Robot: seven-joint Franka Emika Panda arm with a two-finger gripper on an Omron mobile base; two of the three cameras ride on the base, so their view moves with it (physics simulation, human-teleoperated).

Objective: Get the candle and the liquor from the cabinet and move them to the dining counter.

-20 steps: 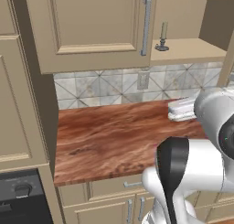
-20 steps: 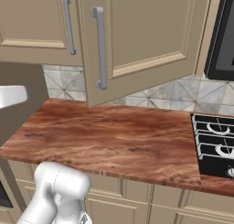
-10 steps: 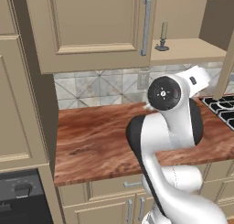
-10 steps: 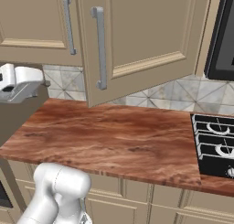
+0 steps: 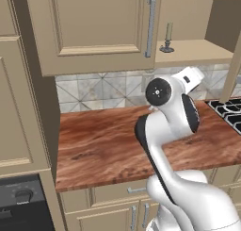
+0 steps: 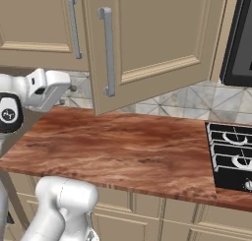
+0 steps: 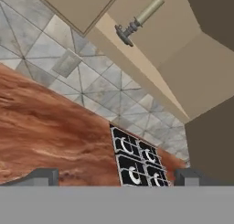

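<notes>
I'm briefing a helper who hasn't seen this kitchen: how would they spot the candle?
Look at the open beige wall cabinet above the wood countertop. On its tan shelf, near the front edge beside the door's silver bar handle, stands the candle: a thin pale taper in a small dark round-based holder.

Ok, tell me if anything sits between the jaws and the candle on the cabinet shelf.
Nothing visible does. In the hand view the candle stands alone on the open cabinet shelf, with only bare shelf around it, and the open gripper faces it across empty air above the countertop. The swung-open cabinet door hangs beside the opening, not across it.
</notes>
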